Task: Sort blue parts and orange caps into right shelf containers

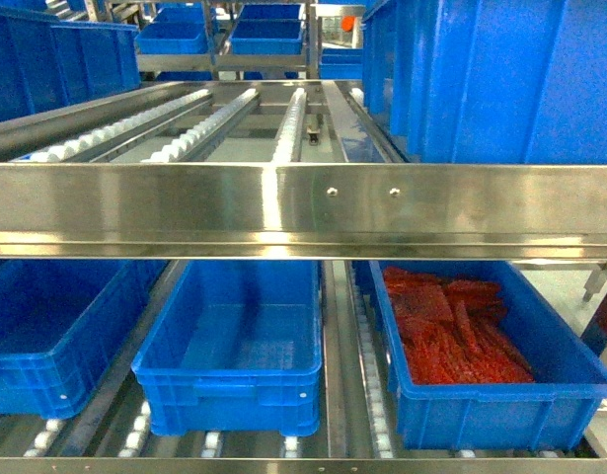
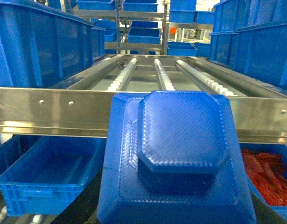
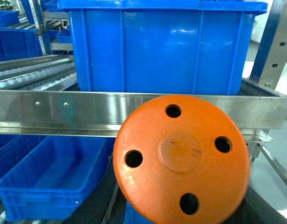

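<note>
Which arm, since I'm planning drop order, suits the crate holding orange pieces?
Right: it carries the orange cap, and that crate sits lower right in the head view. The left carries a blue part.

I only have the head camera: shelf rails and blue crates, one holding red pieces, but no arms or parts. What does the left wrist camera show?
Observer: A blue part fills it, a square tapered block with a raised octagonal top.
Operator: And the right wrist camera?
Observer: An orange cap, round with four holes, close to the lens.
Operator: What lies behind that cap?
Observer: The steel rail, and above it a tall blue crate on the upper level.
</note>
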Tool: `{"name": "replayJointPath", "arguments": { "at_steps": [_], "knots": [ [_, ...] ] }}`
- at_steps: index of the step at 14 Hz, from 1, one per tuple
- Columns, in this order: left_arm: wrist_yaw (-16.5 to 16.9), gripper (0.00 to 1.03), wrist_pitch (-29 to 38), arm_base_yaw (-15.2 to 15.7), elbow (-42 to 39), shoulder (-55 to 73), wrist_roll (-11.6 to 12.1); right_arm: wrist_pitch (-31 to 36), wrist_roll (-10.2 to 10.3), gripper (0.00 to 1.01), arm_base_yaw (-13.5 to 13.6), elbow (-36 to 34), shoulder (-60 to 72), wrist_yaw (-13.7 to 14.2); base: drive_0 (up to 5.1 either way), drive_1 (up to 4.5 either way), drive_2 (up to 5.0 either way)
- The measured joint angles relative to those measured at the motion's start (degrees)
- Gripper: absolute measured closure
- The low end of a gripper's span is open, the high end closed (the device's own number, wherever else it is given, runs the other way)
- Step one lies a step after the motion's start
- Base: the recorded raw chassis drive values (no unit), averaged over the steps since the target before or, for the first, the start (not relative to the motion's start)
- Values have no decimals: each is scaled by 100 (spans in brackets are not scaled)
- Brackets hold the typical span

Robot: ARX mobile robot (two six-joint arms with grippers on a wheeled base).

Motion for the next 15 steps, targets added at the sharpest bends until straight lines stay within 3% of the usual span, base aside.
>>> {"name": "replayJointPath", "arguments": {
  "at_steps": [15],
  "knots": [
    [9, 61, -11, 0, 0, 0, 0, -13, 0, 58, 0, 0, 0, -2, -494, 252, 252]
  ]
}}
